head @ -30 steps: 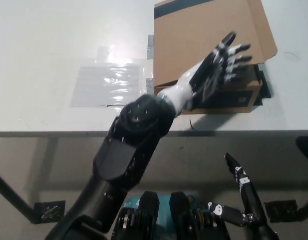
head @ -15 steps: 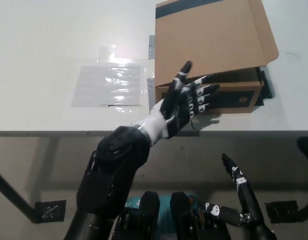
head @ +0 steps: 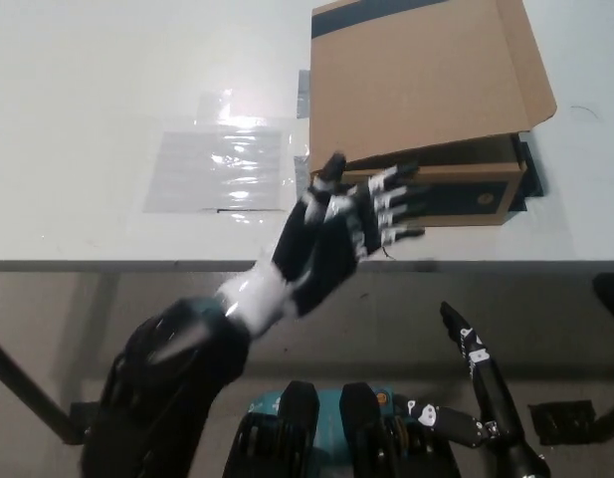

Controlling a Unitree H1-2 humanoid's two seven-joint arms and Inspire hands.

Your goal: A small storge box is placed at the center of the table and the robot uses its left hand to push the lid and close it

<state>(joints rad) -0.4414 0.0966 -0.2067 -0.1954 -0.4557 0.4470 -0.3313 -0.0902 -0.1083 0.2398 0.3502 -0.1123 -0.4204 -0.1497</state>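
Observation:
A brown cardboard storage box (head: 426, 85) stands at the table's right of centre. Its lid lies down over the body, with a dark gap still showing along the front wall (head: 471, 189). My left hand (head: 346, 224) hovers in front of the box's near-left corner, over the table's near edge. It is open with its fingers spread, and it touches neither lid nor box. My right hand (head: 484, 383) rests low at the bottom right, below the table edge, open and holding nothing.
A clear plastic sheet (head: 217, 164) lies flat on the white table (head: 88, 119) left of the box. Black tape marks (head: 526, 169) show at the box's right side. The table's near edge (head: 88, 265) runs across the middle, with floor beneath.
My left hand has drawn back from the lid's front edge, toward me and leftward to the table's near edge. The lid stays lowered. The right hand has hardly moved.

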